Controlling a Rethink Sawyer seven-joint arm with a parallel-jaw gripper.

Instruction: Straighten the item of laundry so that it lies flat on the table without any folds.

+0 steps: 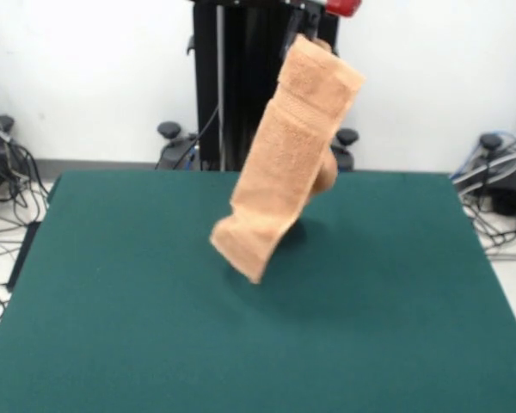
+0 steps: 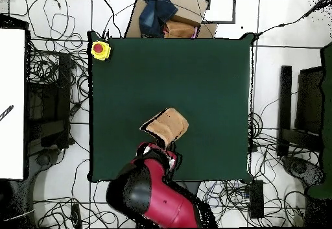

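Observation:
The light orange-tan towel [image 1: 288,159] hangs bunched and folded in the air, slanting down to the left, with its lower end just above the dark green table [image 1: 103,310]. My gripper [image 1: 312,27] is at the picture's top edge, shut on the towel's upper end. In the overhead view the towel [image 2: 167,125] shows as a small bunch over the table [image 2: 214,77], near the robot's side. The red arm [image 2: 155,197] reaches in from below it, and the gripper itself is hidden under the arm and the cloth. No white tag shows.
A yellow box with a red button [image 2: 100,50] sits on one far table corner. A cardboard box with blue cloth [image 2: 170,15] stands beyond the far edge. The black pedestal [image 1: 232,86] rises behind the table. Cables lie on the floor all round.

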